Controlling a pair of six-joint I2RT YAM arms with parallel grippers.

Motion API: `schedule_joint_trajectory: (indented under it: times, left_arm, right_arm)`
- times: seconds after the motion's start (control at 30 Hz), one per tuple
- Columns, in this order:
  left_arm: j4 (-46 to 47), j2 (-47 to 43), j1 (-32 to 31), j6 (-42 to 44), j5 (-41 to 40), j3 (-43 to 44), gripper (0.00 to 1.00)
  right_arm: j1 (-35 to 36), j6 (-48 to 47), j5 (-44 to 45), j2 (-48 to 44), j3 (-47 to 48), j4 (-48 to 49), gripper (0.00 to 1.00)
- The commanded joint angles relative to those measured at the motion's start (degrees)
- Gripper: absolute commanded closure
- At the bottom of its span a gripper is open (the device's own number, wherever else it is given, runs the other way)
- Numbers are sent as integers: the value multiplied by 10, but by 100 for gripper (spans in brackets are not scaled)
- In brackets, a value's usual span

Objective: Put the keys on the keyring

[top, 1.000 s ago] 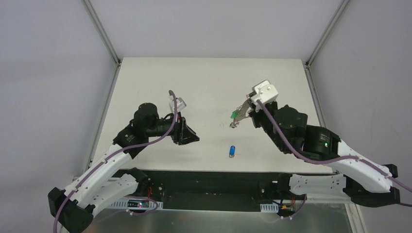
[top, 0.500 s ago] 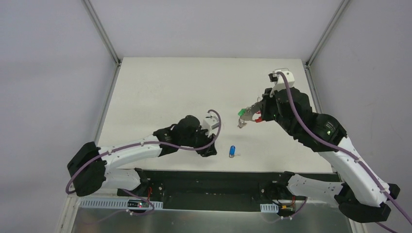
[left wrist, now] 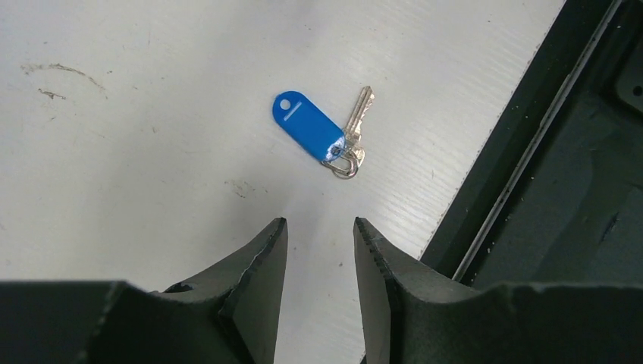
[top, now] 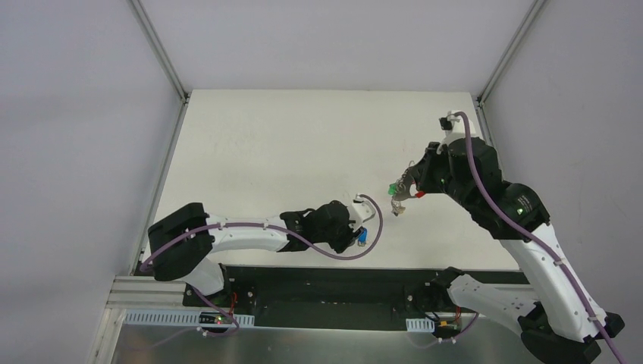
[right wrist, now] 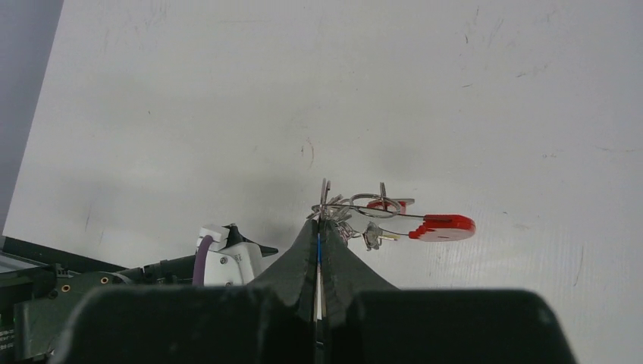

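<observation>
Left wrist view puts the blue key (left wrist: 307, 136) just ahead of the left gripper (left wrist: 318, 224), a little left of the line between its fingertips. It lies flat on the white worktop (left wrist: 136, 174), close to the near edge and right of the middle. The gripper's jaws stand apart with nothing between them.

The key's long axis runs on a slant across the gripper's line of approach. It has a smooth oblong blue plastic head and a thin toothed silver blade (left wrist: 358, 117) angled beside it. A small wire ring (left wrist: 345, 165) joins the two at the end nearest the fingers. I judge that the left arm, far nearer than the right, takes this pick. So flat a thing wants the fingers pressed down astride the blue head.

The right gripper (right wrist: 319, 227) is pinched tight on the keyring (right wrist: 375, 205), holding it over the worktop toward the right edge. Silver rings and a glossy red clip (right wrist: 441, 226) jut out sideways. A green bit (top: 393, 188) among them is possibly another tag, but it is too small to tell.
</observation>
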Motion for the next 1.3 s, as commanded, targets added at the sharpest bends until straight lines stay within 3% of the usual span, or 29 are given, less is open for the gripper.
schedule_joint_trajectory:
  times: [0.0,0.43,0.83,1.0,1.27]
  left_arm:
    - [82,17,-5,15,-26,-20,64]
    - [130,88,-43,28,-21,6,65]
    - [141,132,-53,43,-63,28,66]
    - [146,149,-55,41,-59,32,74]
    - [145,146,-54,39,-64,26,100]
  right_arm:
    - [-18,21,-21,-22,-5,17,100]
    - [-31,22,-44,-27,-17,10,100]
    - [-33,18,-55,-30,-25,10,100]
    - [-35,15,-58,-32,-26,12,100]
    - [-35,14,-67,-33,-31,17,100]
